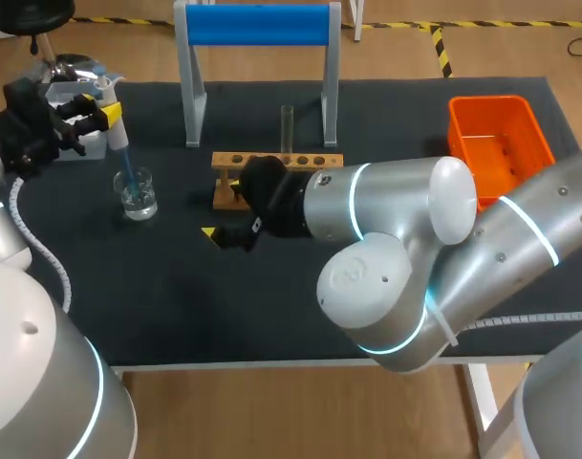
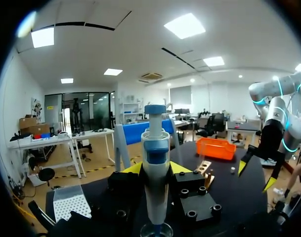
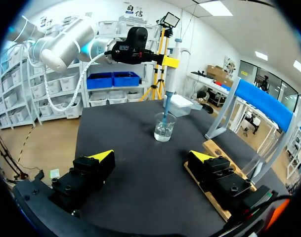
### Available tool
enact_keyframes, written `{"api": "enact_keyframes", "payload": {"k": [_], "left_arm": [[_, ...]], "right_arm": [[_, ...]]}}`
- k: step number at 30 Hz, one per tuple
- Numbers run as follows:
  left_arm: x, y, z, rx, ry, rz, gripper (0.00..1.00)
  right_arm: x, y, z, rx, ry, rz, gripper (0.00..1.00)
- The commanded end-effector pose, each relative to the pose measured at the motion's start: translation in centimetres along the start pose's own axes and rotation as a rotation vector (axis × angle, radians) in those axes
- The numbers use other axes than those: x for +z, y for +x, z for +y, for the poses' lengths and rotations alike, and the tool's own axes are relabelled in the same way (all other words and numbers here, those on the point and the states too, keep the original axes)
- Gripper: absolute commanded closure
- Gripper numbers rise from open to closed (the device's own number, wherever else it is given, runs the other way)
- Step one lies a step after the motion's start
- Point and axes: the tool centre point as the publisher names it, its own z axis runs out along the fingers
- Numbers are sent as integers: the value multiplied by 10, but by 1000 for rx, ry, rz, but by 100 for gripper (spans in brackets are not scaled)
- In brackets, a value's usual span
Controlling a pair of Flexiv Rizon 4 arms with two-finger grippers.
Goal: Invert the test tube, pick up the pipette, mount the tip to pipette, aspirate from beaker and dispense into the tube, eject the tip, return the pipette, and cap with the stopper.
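My L fingers [image 2: 179,168] are clenched on the pipette [image 2: 155,163], one yellow tip on each side of its white body, and hold it upright at the far left of the worktop [image 1: 271,306]. The pipette's blue tip [image 1: 125,164] points straight down into the glass beaker [image 1: 138,199], which stands on the dark mat directly below and has clear liquid in the bottom. I can't tell whether the tip's end is in the liquid.

My R fingers [image 3: 102,157] are released and spread wide w/ nothing between them. They hang low over bare mat near the middle of the worktop and face the beaker, which is ahead of them and apart. One R finger sits right by the end of the wooden rack [image 1: 314,161], and I can't tell if they touch.

The test tube [image 1: 287,126] stands upright in that rack, open end up, w/ no stopper on it.

A blue-topped stand [image 1: 257,24] rises behind the rack, a white tip box [image 3: 182,105] sits just past the beaker, and an orange bin [image 1: 501,143] is at the far right, right beside my R arm.
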Motion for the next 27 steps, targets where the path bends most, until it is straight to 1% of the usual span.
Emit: {"api": "enact_keyframes", "payload": {"k": [1, 5, 8, 11, 13, 16, 20, 22, 24, 25, 27], "left_arm": [[0, 1, 0, 1, 0, -5, 100], [0, 1, 0, 1, 0, -5, 100], [0, 1, 0, 1, 0, -5, 100], [0, 1, 0, 1, 0, -5, 100], [0, 1, 0, 1, 0, -5, 100], [0, 1, 0, 1, 0, -5, 100], [0, 1, 0, 1, 0, -5, 100], [0, 1, 0, 1, 0, -5, 100], [0, 1, 0, 1, 0, -5, 100], [0, 1, 0, 1, 0, -5, 100], [0, 1, 0, 1, 0, -5, 100]], "right_arm": [[-2, -1, 1, 0, -4, -2, 0], [-16, -12, 11, -17, -28, 20, 0], [-30, -22, 21, -8, -55, 78, 0], [-44, -29, 34, -22, -73, 181, 0], [-54, -33, 44, -45, -82, 227, 0], [-65, -39, 57, -66, -95, 271, 0], [-73, -47, 69, -89, -101, 357, 0], [-76, -53, 75, -97, -100, 379, 0], [-79, -60, 83, -67, -130, 423, 0], [-80, -64, 87, -71, -129, 424, 0], [-82, -71, 96, -66, -148, 463, 0]]}}
